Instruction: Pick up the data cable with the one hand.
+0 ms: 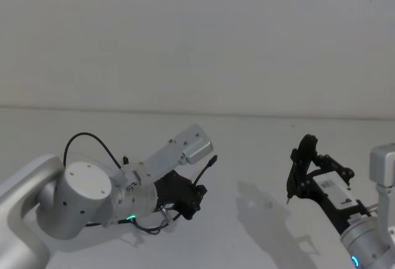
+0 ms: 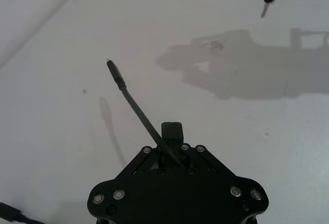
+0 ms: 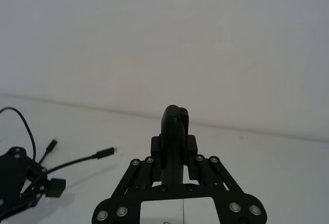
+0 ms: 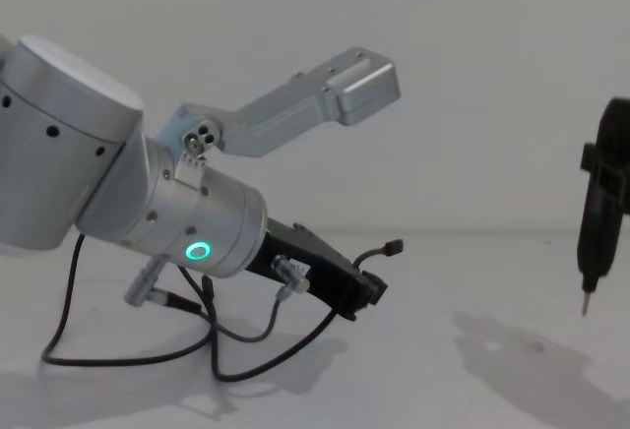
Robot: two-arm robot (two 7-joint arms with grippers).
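The data cable (image 2: 134, 106) is a thin black cord. It sticks out from between the fingers of my left gripper (image 2: 173, 149), which is shut on it. Its plug end (image 1: 212, 158) points up and forward, off the table. The rest of the data cable (image 4: 246, 368) droops in loops under the silver arm with its green ring (image 4: 200, 250). My left gripper (image 1: 192, 198) hovers low over the white table, left of centre. My right gripper (image 1: 290, 196) hangs at the right, shut on a black tool with its pale tip (image 4: 586, 306) pointing down.
A short black lead with silver plugs (image 4: 283, 281) runs along the left wrist. The white table (image 1: 259, 152) meets a plain white wall at its far edge. The right gripper's shadow (image 2: 241, 64) lies on the table between the two arms.
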